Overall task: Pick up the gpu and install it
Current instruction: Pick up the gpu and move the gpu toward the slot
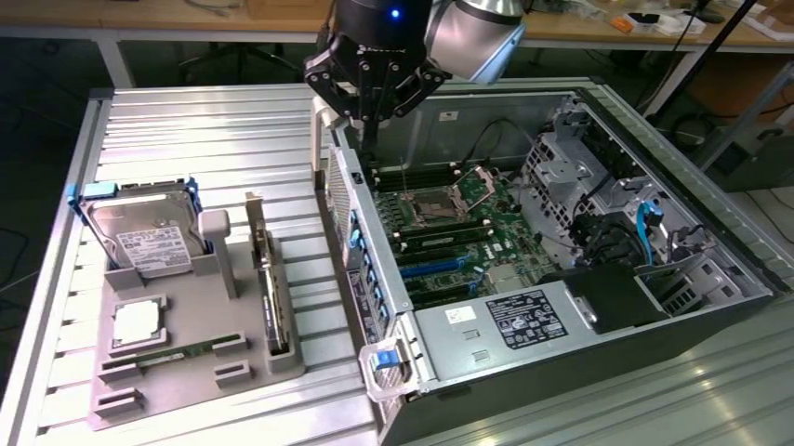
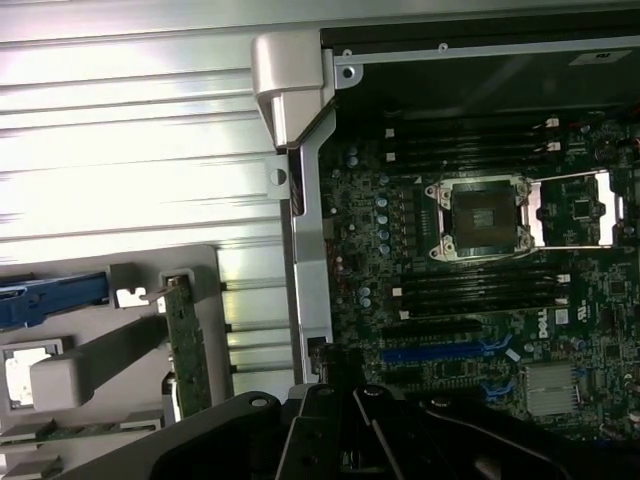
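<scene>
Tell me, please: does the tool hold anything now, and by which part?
Nothing is held. The tool is shut and empty, over the wall of the case. The gpu stands in the gray holder.

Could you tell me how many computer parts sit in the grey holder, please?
4: hard drive at the holder's far end, processor chip flat before it, memory stick nearer the camera, gpu on edge on the exterior view's right.
</scene>
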